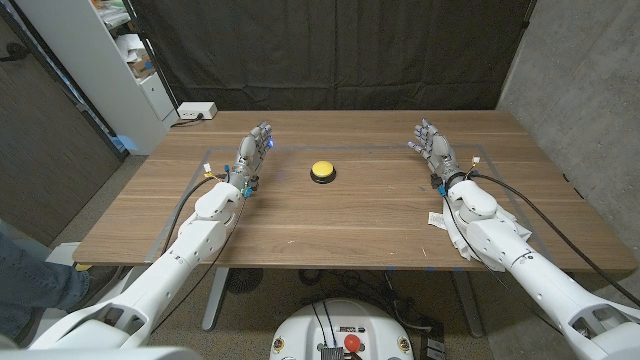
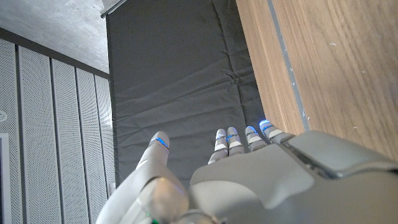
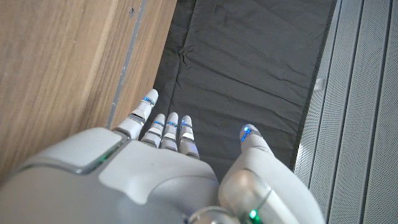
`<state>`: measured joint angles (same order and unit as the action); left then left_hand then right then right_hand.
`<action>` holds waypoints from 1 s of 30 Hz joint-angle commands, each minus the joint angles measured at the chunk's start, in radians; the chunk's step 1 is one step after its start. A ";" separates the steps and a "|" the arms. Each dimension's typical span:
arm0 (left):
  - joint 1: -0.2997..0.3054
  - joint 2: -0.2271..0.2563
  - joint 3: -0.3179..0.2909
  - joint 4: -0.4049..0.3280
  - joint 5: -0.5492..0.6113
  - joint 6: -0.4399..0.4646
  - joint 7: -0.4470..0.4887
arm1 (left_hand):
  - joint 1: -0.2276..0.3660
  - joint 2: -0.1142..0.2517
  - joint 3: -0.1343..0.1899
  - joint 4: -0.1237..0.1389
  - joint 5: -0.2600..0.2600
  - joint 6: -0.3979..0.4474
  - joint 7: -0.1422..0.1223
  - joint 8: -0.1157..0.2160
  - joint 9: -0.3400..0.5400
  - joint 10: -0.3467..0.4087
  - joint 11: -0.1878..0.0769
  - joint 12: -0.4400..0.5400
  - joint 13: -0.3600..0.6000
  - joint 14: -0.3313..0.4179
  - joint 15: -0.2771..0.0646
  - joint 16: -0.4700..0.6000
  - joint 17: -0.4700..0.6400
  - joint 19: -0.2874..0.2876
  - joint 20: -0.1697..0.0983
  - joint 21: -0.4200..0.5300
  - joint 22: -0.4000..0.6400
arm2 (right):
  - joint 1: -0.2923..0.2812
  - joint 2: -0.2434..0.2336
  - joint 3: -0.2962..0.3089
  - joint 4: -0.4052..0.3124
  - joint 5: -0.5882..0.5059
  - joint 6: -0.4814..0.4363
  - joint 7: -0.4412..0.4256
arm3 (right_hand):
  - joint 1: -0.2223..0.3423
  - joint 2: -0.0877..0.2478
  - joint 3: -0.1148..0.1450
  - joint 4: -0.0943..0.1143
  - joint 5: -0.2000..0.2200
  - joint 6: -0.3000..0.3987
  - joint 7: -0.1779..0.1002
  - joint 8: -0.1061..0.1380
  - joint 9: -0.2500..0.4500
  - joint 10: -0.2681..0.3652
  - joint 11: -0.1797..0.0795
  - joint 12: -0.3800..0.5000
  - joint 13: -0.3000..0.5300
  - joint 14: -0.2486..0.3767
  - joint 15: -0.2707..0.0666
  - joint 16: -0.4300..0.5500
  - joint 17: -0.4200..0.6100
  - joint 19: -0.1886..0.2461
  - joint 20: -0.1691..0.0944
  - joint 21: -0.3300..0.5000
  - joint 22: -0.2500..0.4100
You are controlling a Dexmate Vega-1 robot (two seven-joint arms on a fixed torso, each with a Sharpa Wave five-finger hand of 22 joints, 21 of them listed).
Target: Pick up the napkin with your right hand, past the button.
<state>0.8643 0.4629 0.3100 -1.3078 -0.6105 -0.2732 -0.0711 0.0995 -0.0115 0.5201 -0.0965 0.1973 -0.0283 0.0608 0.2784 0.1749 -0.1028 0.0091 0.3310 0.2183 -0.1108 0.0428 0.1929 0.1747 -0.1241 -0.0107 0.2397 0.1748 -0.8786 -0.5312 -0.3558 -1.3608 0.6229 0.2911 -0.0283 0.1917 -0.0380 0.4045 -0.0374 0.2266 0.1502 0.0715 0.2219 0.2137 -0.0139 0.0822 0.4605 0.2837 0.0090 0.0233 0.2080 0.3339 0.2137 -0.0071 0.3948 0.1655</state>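
Note:
A yellow button [image 1: 322,171] on a dark base sits at the middle of the wooden table [image 1: 330,225]. My left hand [image 1: 255,148] stands to the button's left, fingers apart and pointing to the far edge, holding nothing. My right hand [image 1: 432,145] mirrors it to the button's right, also holding nothing. In the wrist views the left hand [image 2: 249,180] and right hand [image 3: 155,174] show spread fingers against the black curtain. A small white piece [image 1: 441,221] lies by my right forearm; I cannot tell whether it is the napkin.
A white box with a cable [image 1: 196,111] sits at the table's far left corner. A white shelf unit [image 1: 120,60] stands beyond the left side. A person's leg [image 1: 25,275] shows at the lower left. Thin tape lines [image 1: 205,165] mark the table.

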 commanded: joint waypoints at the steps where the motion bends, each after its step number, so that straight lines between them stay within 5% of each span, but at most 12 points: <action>1: 0.017 -0.001 -0.011 -0.021 0.009 0.001 -0.020 | 0.011 0.001 0.004 -0.006 0.000 0.002 0.001 -0.005 0.002 -0.005 -0.002 -0.003 -0.002 -0.014 -0.001 0.001 0.005 -0.010 0.001 -0.008 0.003 | -0.020 -0.026 0.015 -0.050 -0.008 0.007 -0.012 | 0.011 0.005 -0.001 -0.002 0.001 0.010 0.002 0.001 -0.001 0.008 -0.001 -0.004 -0.001 0.006 0.002 0.010 0.000 0.010 -0.002 -0.002 0.002; 30: 0.041 0.024 -0.024 -0.062 0.016 0.019 -0.004 | 0.019 0.006 0.001 -0.012 -0.004 -0.004 -0.001 -0.024 0.003 -0.011 -0.001 -0.020 -0.011 -0.027 0.000 -0.003 0.005 -0.024 0.003 -0.022 0.003 | -0.047 -0.068 0.035 -0.118 -0.020 0.050 0.014 | 0.016 0.011 -0.008 -0.008 -0.002 0.010 0.002 -0.003 -0.008 0.021 0.001 -0.022 -0.023 0.012 0.004 0.012 -0.011 0.022 -0.002 -0.013 0.002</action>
<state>0.9081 0.4853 0.2885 -1.3733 -0.5916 -0.2593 -0.0731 0.1047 -0.0062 0.5211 -0.1035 0.1973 -0.0284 0.0607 0.2597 0.1747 -0.1135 0.0090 0.3165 0.2043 -0.1297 0.0446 0.1929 0.1745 -0.1402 -0.0052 0.2215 0.1745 -0.9185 -0.5852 -0.3297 -1.4573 0.6053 0.3297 -0.0214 0.1968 -0.0326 0.4002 -0.0413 0.2266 0.1501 0.0715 0.2217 0.2044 0.0003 0.0786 0.4413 0.2599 0.0146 0.0287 0.2158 0.3208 0.2245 -0.0072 0.3841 0.1654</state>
